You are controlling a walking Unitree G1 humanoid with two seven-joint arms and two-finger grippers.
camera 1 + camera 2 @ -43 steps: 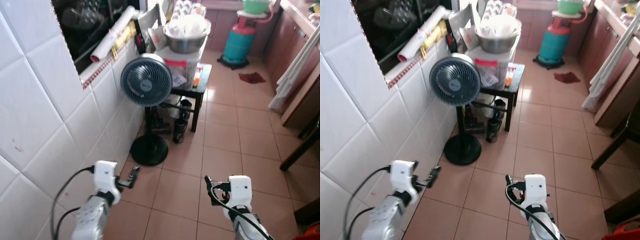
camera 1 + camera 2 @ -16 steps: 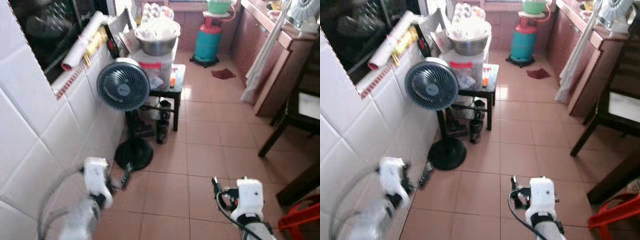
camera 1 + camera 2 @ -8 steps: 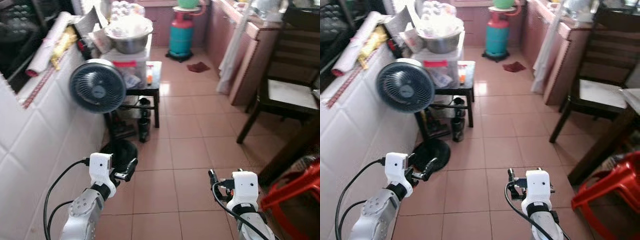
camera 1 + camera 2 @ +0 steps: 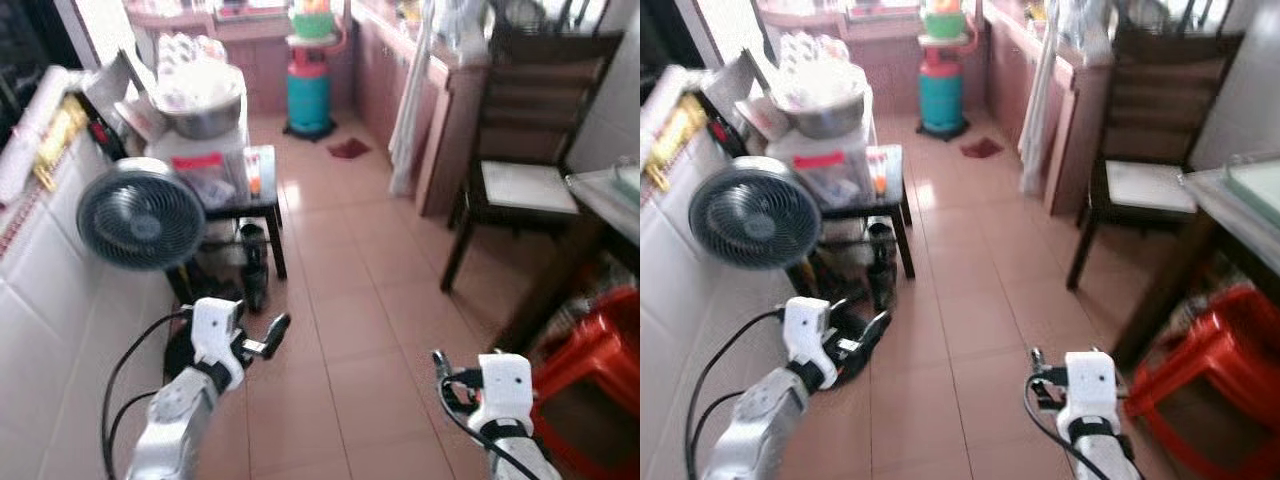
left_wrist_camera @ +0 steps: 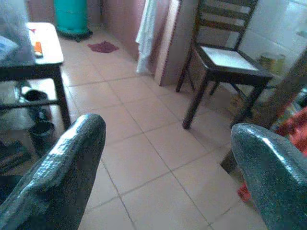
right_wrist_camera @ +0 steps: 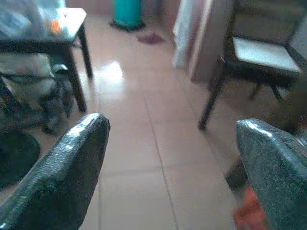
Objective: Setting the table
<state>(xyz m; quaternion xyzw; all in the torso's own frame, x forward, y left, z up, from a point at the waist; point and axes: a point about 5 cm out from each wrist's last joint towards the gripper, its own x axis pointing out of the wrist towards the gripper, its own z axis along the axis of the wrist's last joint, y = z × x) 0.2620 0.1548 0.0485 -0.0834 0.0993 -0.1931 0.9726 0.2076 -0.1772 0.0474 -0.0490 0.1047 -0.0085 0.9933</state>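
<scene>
- The glass-topped table [image 4: 1240, 195], at about 3 o'clock in the head views, is cut off by the frame edge; what stands on it is blurred, possibly a clear dish.
- A dark wooden chair [image 4: 525, 170] stands at 2 o'clock, just beside the table.
- A red plastic stool [image 4: 1200, 365] sits at 4 o'clock, partly cut off.
- Left gripper [image 5: 168, 163]: fingers spread wide, holding nothing, over bare floor tiles [image 4: 350, 300].
- Right gripper [image 6: 172, 163]: fingers likewise spread, holding nothing.
- A fan [image 4: 140, 220] stands at 10 o'clock.
</scene>
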